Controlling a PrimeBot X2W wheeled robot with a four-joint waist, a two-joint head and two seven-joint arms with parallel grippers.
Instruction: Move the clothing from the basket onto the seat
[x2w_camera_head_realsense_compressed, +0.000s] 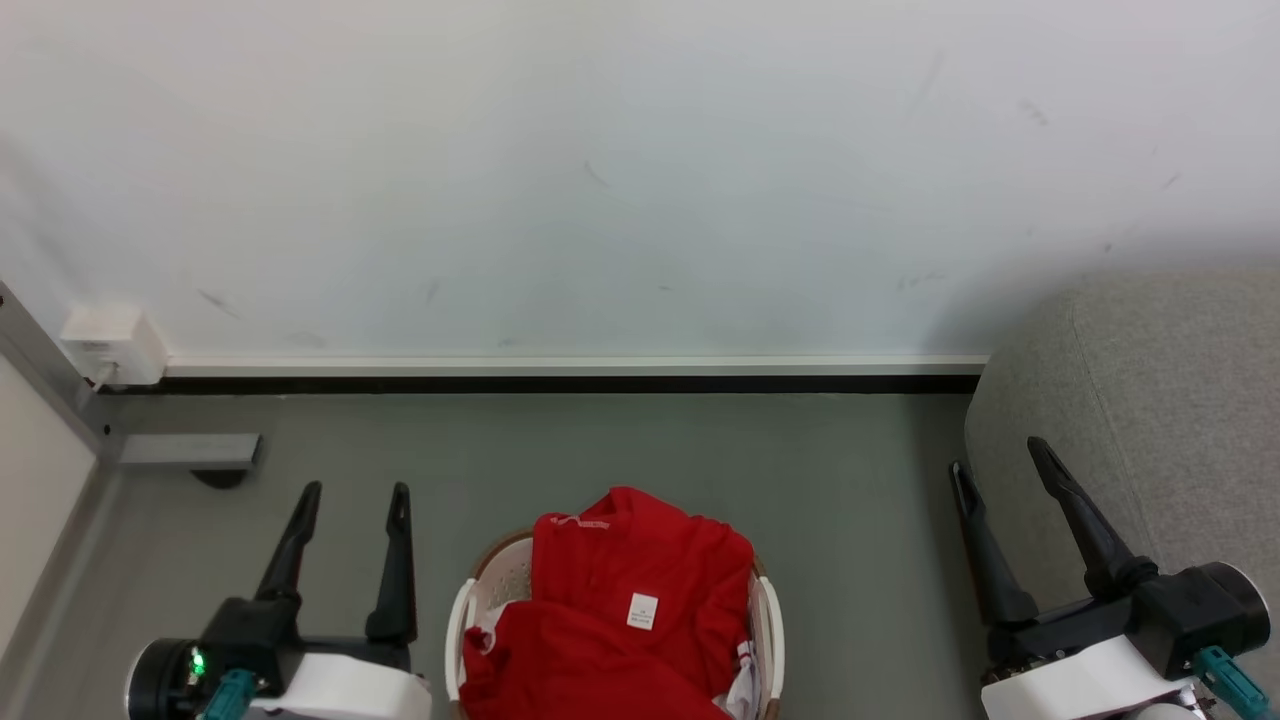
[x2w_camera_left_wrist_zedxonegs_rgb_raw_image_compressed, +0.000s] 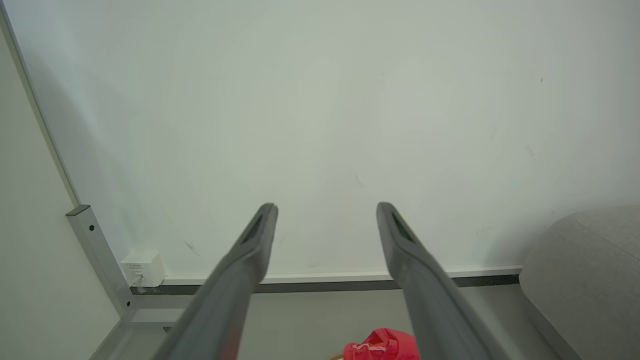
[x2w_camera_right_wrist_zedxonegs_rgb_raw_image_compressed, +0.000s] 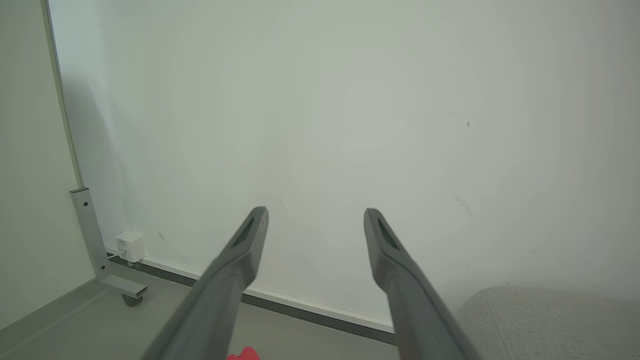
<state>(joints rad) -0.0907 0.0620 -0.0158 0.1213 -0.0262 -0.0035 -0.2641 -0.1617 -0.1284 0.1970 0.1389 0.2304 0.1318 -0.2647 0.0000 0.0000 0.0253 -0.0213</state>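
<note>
Head view: one basket (x2w_camera_head_realsense_compressed: 462, 620) on floor (x2w_camera_head_realsense_compressed: 850, 480), heaped with red clothing (x2w_camera_head_realsense_compressed: 600, 570), garment count unclear, one white label (x2w_camera_head_realsense_compressed: 643, 610). One seat (x2w_camera_head_realsense_compressed: 1170, 400) at right. Left hand (x2w_camera_head_realsense_compressed: 356, 490) and right hand (x2w_camera_head_realsense_compressed: 998, 456) both spread wide, empty, flanking basket.

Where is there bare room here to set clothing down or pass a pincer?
The seat top, right of the right pincer, is bare. Floor between basket and skirting is bare too. Crowded: the basket, heaped with clothing.
</note>
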